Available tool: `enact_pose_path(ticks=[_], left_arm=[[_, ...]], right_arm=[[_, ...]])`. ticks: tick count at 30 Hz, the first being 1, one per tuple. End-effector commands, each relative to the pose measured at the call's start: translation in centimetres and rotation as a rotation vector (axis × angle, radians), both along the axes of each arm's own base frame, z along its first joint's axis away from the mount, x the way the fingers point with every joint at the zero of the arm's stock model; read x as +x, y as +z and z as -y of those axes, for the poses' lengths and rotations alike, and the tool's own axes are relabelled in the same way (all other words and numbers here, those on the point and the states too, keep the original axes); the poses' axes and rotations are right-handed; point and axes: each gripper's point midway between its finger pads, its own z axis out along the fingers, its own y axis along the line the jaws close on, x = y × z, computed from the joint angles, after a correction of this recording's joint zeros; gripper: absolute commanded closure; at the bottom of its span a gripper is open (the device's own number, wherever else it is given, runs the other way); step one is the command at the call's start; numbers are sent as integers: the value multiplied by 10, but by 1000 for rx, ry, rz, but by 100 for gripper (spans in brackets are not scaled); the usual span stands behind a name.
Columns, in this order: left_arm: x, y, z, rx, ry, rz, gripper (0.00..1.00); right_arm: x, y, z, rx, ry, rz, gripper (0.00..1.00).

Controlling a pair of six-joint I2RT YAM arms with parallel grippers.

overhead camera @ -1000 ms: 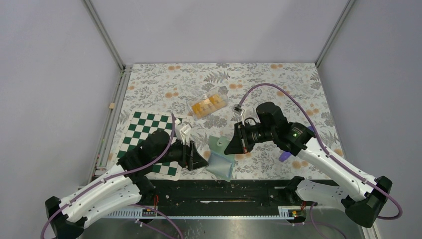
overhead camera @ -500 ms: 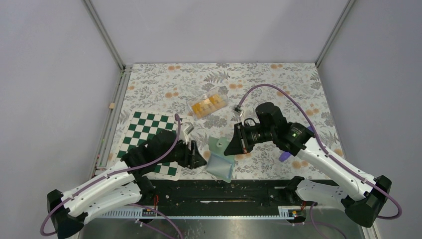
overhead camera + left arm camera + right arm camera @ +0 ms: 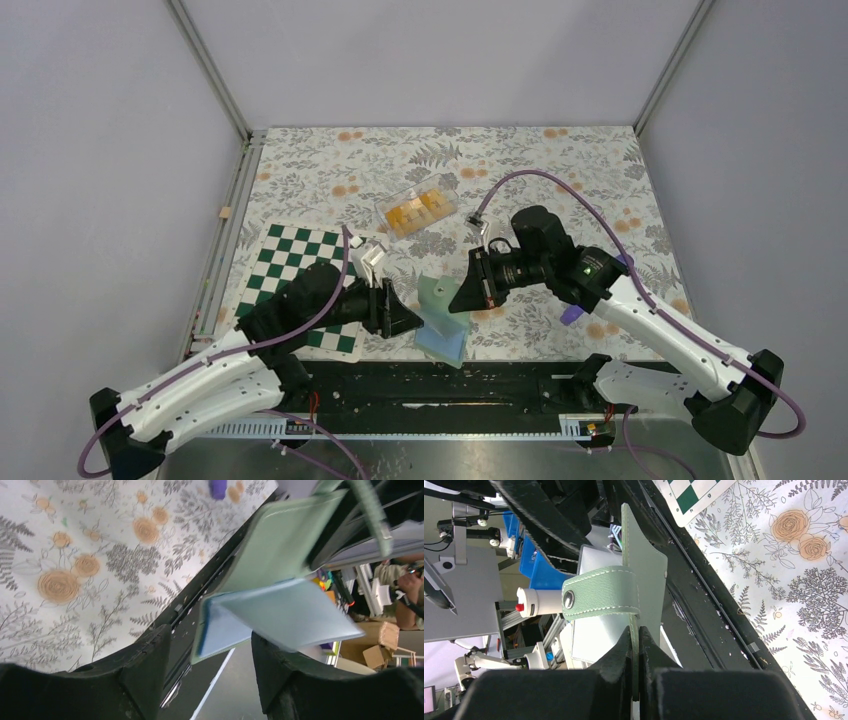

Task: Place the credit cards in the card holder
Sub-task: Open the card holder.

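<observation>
The card holder (image 3: pixel 441 322), a pale green wallet with a light blue inside, hangs half open above the table's front edge. My right gripper (image 3: pixel 463 296) is shut on its green flap (image 3: pixel 644 575), just under the strap with a snap (image 3: pixel 599 597). My left gripper (image 3: pixel 407 319) is open, its tips right at the holder's left edge. In the left wrist view the blue inner leaf (image 3: pixel 280 617) and green cover (image 3: pixel 280 540) hang just ahead of my open left gripper (image 3: pixel 211 634). The orange-yellow credit cards (image 3: pixel 417 209) lie in a clear box at mid table.
The green-and-white chequered board (image 3: pixel 296 262) lies under my left arm and also shows in the right wrist view (image 3: pixel 694 491). A small purple object (image 3: pixel 570 314) lies by my right arm. A black rail (image 3: pixel 500 376) runs along the front edge.
My left gripper has hardly moved and is still at the holder's left edge. The holder has tilted and swung slightly in the right gripper, which has hardly moved.
</observation>
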Motion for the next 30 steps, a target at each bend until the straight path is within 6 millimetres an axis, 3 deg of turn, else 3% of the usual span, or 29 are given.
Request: enact_pose_path(ticks=[1,5,9,16,21,27,30], left_arm=[[3,35,10,-147,-8,78,39],[4,47,18,-225,-20,104,34],[7,46,25,-246,-30,106,32],[7,58,33,-333,-56,135,33],[-3,77,32,-455,-98,153,54],[-10,84,27,-487,-116,162,100],[-7,80,22,-451,-84,156,100]], right_arm=[[-3,12,-6,76,34,6,100],[-8,19,-8,120,58,4,100],[-16,30,-11,185,106,-29,100],[-23,38,-13,240,138,-55,100],[-20,36,-15,235,122,-55,100],[-10,34,-17,215,80,-41,94],[-2,30,-13,166,38,-11,85]])
